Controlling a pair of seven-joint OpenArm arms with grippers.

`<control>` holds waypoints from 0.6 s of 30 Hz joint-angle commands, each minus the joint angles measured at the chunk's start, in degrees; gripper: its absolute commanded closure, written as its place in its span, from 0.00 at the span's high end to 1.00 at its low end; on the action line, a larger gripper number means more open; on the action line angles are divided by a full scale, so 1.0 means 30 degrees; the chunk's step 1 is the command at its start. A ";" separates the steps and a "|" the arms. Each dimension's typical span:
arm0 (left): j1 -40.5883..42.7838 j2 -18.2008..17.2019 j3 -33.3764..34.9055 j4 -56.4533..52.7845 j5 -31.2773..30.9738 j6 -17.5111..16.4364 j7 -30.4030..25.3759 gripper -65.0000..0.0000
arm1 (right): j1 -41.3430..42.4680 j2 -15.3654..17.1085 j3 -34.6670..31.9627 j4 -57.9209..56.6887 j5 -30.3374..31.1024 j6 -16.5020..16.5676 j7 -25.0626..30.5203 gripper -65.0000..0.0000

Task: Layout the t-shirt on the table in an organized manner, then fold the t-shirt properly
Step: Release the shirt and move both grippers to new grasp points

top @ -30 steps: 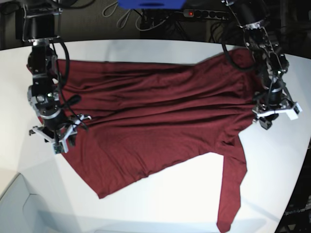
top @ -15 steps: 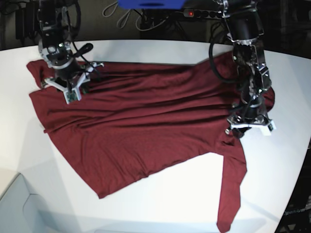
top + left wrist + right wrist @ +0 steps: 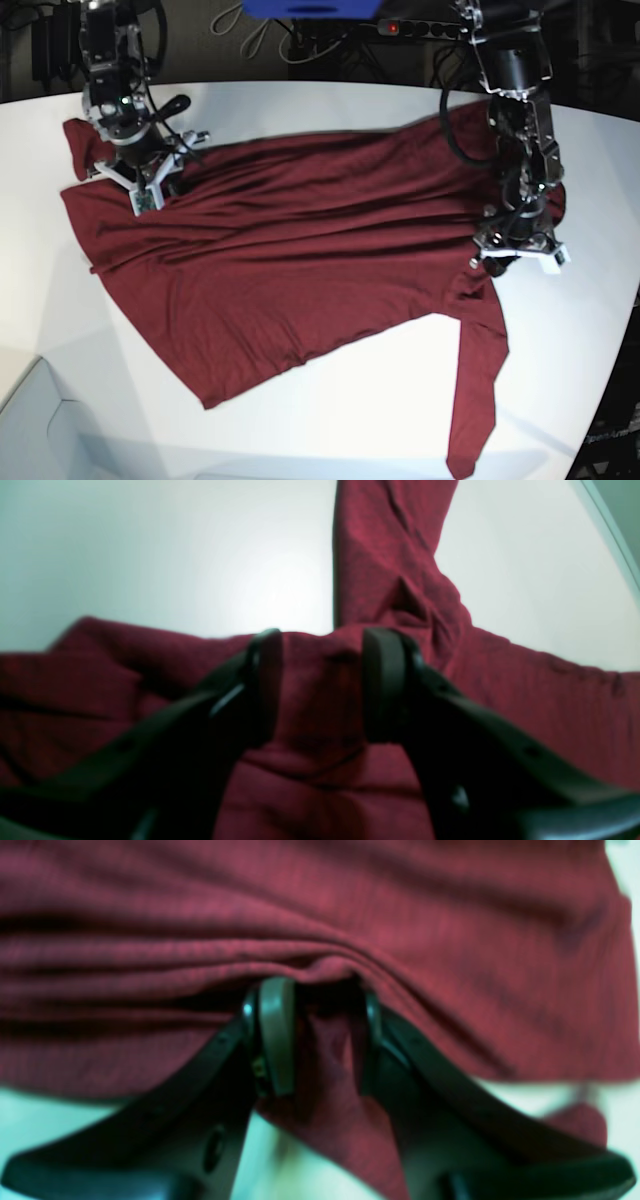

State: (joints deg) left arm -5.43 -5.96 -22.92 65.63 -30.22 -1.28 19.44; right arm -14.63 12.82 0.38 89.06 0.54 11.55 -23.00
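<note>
**Operator:** Base view is showing me the t-shirt (image 3: pixel 300 250) lying spread on the table (image 3: pixel 330 400), but not straight. Its long axis is running from the far left corner down to the near right, where one sleeve is hanging toward the near edge. Wrinkles are crossing the body.

**Colleague:** And the arms, where are they sitting?

**Operator:** I am keeping the right gripper (image 3: pixel 140 180) at the far left corner of the cloth. In the right wrist view the right gripper (image 3: pixel 320 1040) is partly closed, and a fold of the t-shirt (image 3: pixel 320 915) is bunching between the jaws, so I am judging that it is holding fabric. The left gripper (image 3: pixel 515 250) is at the right side, near the armpit of the hanging sleeve. In the left wrist view the left gripper (image 3: pixel 320 685) is standing half open with the t-shirt (image 3: pixel 390 555) between and below the jaws; I cannot tell if it is really pinching it.

**Colleague:** Which arm is nearer to the loose sleeve?

**Operator:** The left one. The sleeve is running away from its jaws toward the near edge, so I am thinking this arm must straighten it.
</note>
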 commanded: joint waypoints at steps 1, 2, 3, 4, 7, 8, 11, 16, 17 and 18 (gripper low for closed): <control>0.0272 -0.0198 -0.0171 0.0205 0.0094 0.0353 0.0245 0.39 | 0.0145 0.0196 0.0063 -0.0543 -0.0310 -0.0056 -0.0903 0.29; 0.0536 -0.0256 -0.0171 0.0264 0.0182 0.0353 0.0245 0.39 | 0.0731 0.0254 0.0063 -0.1158 -0.0310 -0.0056 -0.0903 0.29; 0.0712 -0.0286 -0.0171 0.0264 0.0182 0.0353 0.0245 0.39 | 0.1288 0.0254 0.0063 -0.1744 -0.0310 -0.0056 -0.0903 0.29; 0.0858 -0.0315 -0.0200 0.0293 0.0182 0.0353 0.0245 0.39 | 0.1874 0.0254 0.0063 -0.2389 -0.0310 -0.0056 -0.0903 0.29; 0.1649 -0.0755 -0.0200 0.0293 0.0036 0.0353 0.0245 0.39 | 0.4218 0.0313 -0.0084 -0.4821 -0.0310 -0.0056 -0.0903 0.29; 0.1884 -0.0784 -0.0200 0.0293 0.0036 0.0353 0.0245 0.39 | 0.5010 0.0313 -0.0113 -0.5759 -0.0310 -0.0056 -0.0903 0.29; 0.2528 -0.0842 -0.0229 0.0323 0.0006 0.0353 0.0245 0.39 | 0.7383 0.0196 -0.0142 -0.7956 -0.0310 -0.0056 -0.0874 0.29; 0.3437 -0.0842 -0.0229 0.1172 0.0006 0.0353 0.0245 0.39 | 1.1134 0.0167 -0.1549 -1.0770 -0.0310 -0.0056 -0.0874 0.29; 0.3671 -0.0725 -0.0229 0.1583 0.0006 0.0353 0.0245 0.39 | 1.1603 0.0167 -0.1959 -1.1092 -0.0310 -0.0056 -0.0874 0.29; 0.3818 -0.0667 -0.0171 0.2081 0.0006 0.0353 0.0333 0.39 | 1.2218 0.0167 -0.2399 -1.1444 -0.0310 -0.0056 -0.0815 0.29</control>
State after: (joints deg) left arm 5.28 -8.08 -23.53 71.92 -30.94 -2.50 16.23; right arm 21.37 12.99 -6.76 54.59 -0.23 11.09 -23.94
